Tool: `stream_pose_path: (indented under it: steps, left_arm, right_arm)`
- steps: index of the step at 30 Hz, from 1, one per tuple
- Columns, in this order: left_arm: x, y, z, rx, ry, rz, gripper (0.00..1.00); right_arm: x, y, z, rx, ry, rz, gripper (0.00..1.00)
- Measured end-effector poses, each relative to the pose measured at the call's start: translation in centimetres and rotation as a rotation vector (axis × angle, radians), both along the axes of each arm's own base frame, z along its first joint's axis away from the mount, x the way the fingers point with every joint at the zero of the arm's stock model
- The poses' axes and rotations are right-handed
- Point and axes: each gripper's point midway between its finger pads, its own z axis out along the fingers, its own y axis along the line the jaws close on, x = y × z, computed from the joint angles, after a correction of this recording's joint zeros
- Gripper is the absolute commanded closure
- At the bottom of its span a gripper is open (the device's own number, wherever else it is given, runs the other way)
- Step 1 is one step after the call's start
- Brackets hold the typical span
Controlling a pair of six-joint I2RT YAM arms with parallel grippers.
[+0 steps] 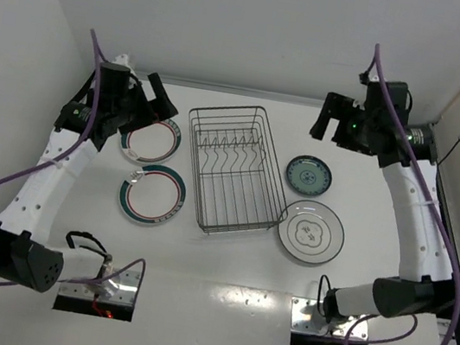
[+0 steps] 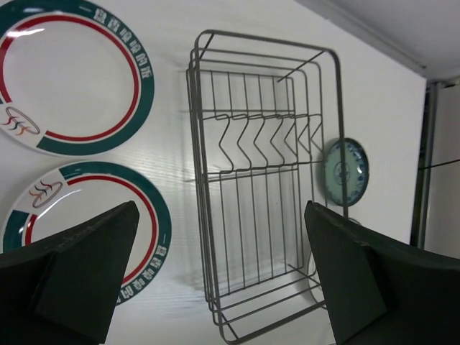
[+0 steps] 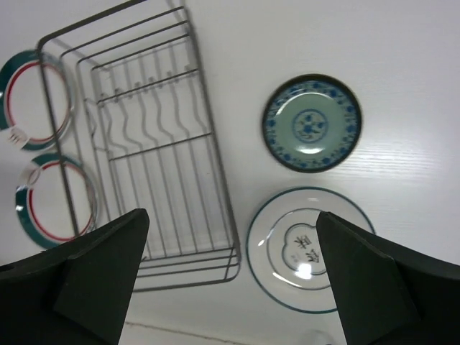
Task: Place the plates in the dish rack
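Matte black wedge-tipped left pincer (image 2: 221,230); rectangular grey wire dish rack (image 2: 251,171)

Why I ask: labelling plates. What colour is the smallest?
Smallest plate: teal, blue-patterned; right wrist view.

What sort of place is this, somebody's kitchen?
Likely a robot test bench, not a kitchen: two arms bolted to a white table, plain walls around it, just plates and a dish rack.

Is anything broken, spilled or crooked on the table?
Nothing stands out. The dish rack stands upright and empty. Flat beside it lie two teal-and-red rimmed plates on the left, the small teal plate and the white motif plate on the right. No chips or spills show.
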Motion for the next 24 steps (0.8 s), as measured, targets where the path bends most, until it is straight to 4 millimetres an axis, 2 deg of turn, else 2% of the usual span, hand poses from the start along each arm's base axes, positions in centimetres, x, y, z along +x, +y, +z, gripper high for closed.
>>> stream_pose_path:
  steps: [2, 4, 8, 10, 14, 15, 17, 20, 24]
  left_arm:
    - [0.4, -0.5, -1.4, 0.021, 0.036, -0.013, 0.0]
    - [0.4, -1.2, -2.6, 0.03, 0.059, -0.033, 0.0]
    - [-0.6, -2.2, -4.8, 0.042, 0.09, -0.063, 0.0]
    - [-1.0, -2.5, -5.1, 0.049, 0.097, -0.07, 0.0]
    - [-1.1, -2.4, -4.8, 0.058, 0.084, -0.063, 0.0]
    - [-1.1, -2.3, -4.8, 0.06, 0.083, -0.06, 0.0]
    - [-1.2, -2.2, -4.9, 0.066, 0.088, -0.055, 0.0]
    - [-1.4, -2.0, -5.3, 0.074, 0.099, -0.049, 0.0]
    - [-1.9, -1.6, -6.3, 0.089, 0.129, -0.039, 0.0]
  right_arm:
    - [1.4, -2.3, -0.5, -0.001, 0.025, -0.053, 0.0]
    - [2.6, -3.7, -1.5, 0.011, 0.058, -0.079, 0.0]
    - [4.4, -5.6, -5.2, 0.058, 0.162, -0.105, 0.0]
    - [4.6, -6.7, -7.6, 0.096, 0.212, -0.122, 0.0]
    - [5.1, -10.2, -12.0, 0.134, 0.309, -0.205, 0.0]
    - [5.7, -10.9, -12.9, 0.141, 0.322, -0.22, 0.04]
    - [6.7, -11.6, -14.5, 0.156, 0.343, -0.231, 0.15]
    - [8.3, -11.6, -18.0, 0.185, 0.396, -0.222, 0.28]
    - [9.2, -11.4, -22.7, 0.217, 0.487, -0.221, 0.28]
